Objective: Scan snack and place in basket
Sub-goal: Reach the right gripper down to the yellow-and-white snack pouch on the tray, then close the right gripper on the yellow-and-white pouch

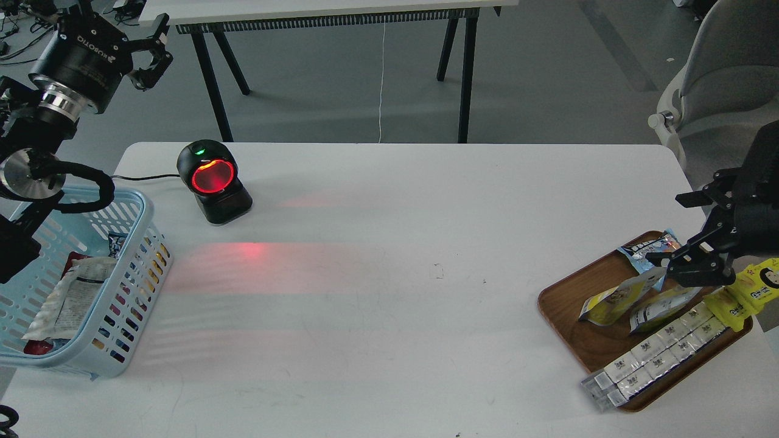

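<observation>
At far left my left gripper [150, 52] hangs with jaws spread and empty, above and beyond the basket [143, 243], which sits at the table's [389, 316] left edge with packets inside. Just right of it the scanner [213, 181] glows red. Over the tray [569, 304] at right, my right gripper [660, 267] hovers with jaws open and empty, above the pouches.
</observation>
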Robot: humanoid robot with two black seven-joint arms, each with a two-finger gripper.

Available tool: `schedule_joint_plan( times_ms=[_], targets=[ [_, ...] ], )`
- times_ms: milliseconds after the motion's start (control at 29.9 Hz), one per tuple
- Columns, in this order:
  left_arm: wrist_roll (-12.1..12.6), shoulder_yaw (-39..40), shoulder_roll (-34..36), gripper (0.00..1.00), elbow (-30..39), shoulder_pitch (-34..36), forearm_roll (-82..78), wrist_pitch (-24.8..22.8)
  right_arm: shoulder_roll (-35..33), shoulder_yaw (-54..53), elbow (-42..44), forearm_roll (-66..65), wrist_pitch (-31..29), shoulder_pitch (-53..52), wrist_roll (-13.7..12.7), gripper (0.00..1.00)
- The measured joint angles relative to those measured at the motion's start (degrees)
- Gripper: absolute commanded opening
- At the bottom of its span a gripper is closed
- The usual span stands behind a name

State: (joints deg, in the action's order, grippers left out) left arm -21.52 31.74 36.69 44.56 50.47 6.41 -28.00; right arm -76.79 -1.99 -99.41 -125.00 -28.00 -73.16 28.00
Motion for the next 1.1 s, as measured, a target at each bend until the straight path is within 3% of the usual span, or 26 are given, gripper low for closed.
schedule_joint_plan(
  times_ms=[335,736,1104],
  targets=[
    [0.06,-0.1,-0.43,1.0,-0.9,-0.02,-0.07,0.0,-3.53,4.25,0.0,0.0,0.0,0.39,0.01,1.0],
    [0.07,-0.1,-1.52,1.0,-1.06,0.05,-0.09,0.0,3.21,4.98,0.09,0.01,0.02,0.6,0.01,1.0],
    [0.03,-0.03,-0.93,1.0,-1.12,-0.58,-0.04,0.0,5.22,5.16,0.39,0.0,0.02,0.94,0.0,1.0]
  ],
)
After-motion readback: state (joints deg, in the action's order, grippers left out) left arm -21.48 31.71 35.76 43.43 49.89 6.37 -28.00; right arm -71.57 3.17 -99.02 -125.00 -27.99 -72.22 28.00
